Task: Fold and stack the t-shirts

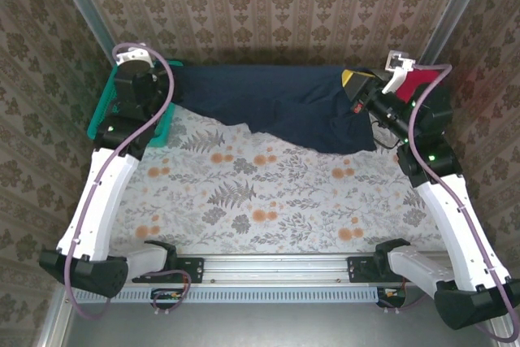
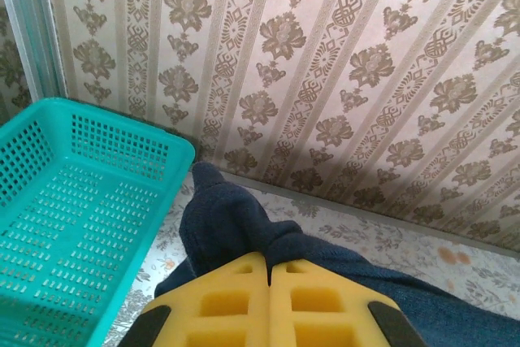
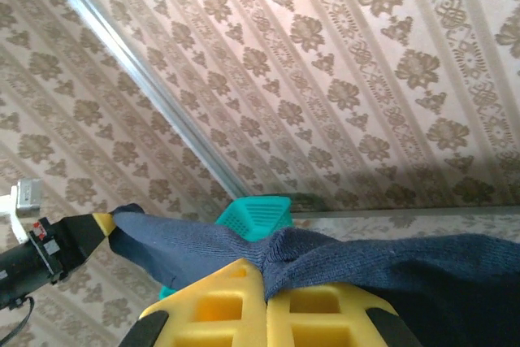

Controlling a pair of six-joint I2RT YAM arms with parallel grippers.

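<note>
one navy t-shirt [image 1: 276, 103] held stretched between left gripper [image 2: 268, 272], right gripper [image 3: 264, 272]

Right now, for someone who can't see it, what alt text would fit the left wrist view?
The left gripper pinches a bunched navy shirt between yellow pads. A teal basket sits left of it, patterned wallpaper behind.

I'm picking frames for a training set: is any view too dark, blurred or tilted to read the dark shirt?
Top view: even light, sharp, but the navy shirt is so dark its folds barely show. Left wrist view: wallpaper and basket sharp, left gripper cropped at the bottom edge. Right wrist view: strongly tilted, cloth weave clear at the right gripper.
</note>
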